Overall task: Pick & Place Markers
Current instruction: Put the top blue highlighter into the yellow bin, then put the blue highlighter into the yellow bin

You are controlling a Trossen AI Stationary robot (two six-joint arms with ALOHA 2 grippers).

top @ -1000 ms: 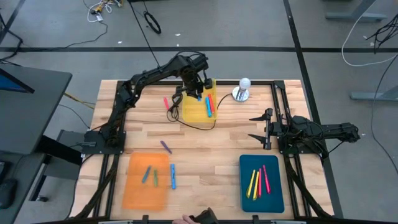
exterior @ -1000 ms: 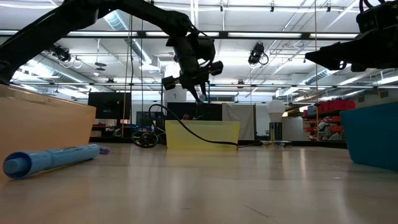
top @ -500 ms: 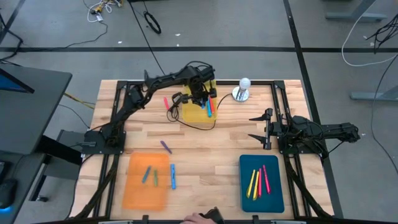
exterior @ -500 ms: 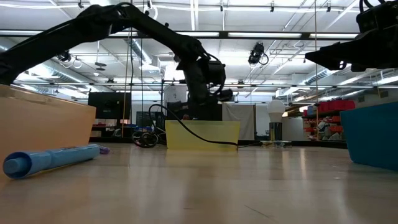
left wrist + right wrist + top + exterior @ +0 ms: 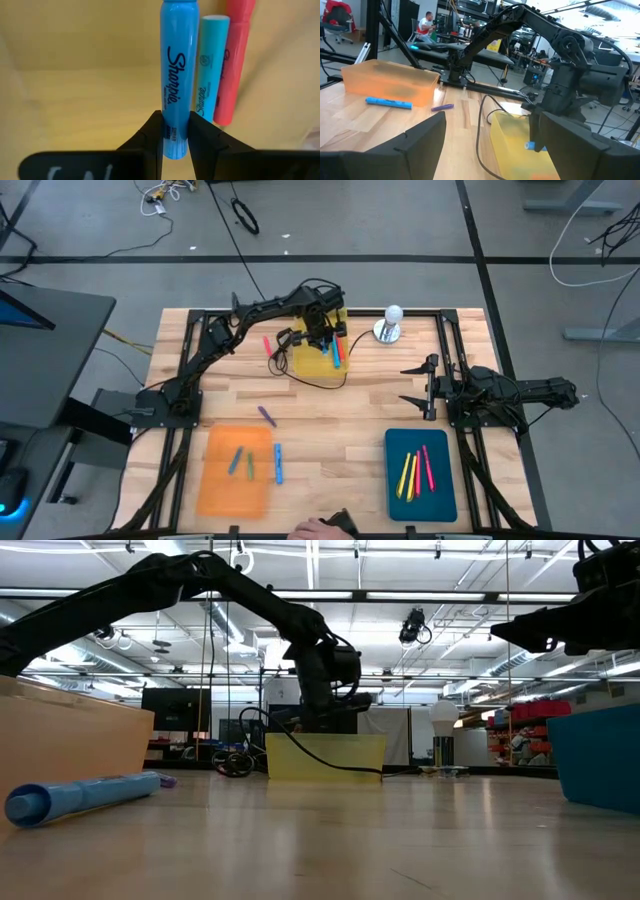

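High view shows the left pincer (image 5: 322, 332) reaching down into the yellow tray (image 5: 310, 358), grasping a blue marker (image 5: 174, 75).

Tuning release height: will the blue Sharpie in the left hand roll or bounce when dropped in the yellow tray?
Probably rolls: the blue Sharpie has a round, smooth barrel. The left hand pinches it at one end, so it may pivot. It looks stiff and light; the yellow tray walls should contain it.

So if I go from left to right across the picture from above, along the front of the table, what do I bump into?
Orange tray with two markers inside → blue marker lying on the wood just past the orange tray's edge → bare wood → teal tray holding yellow and pink markers.
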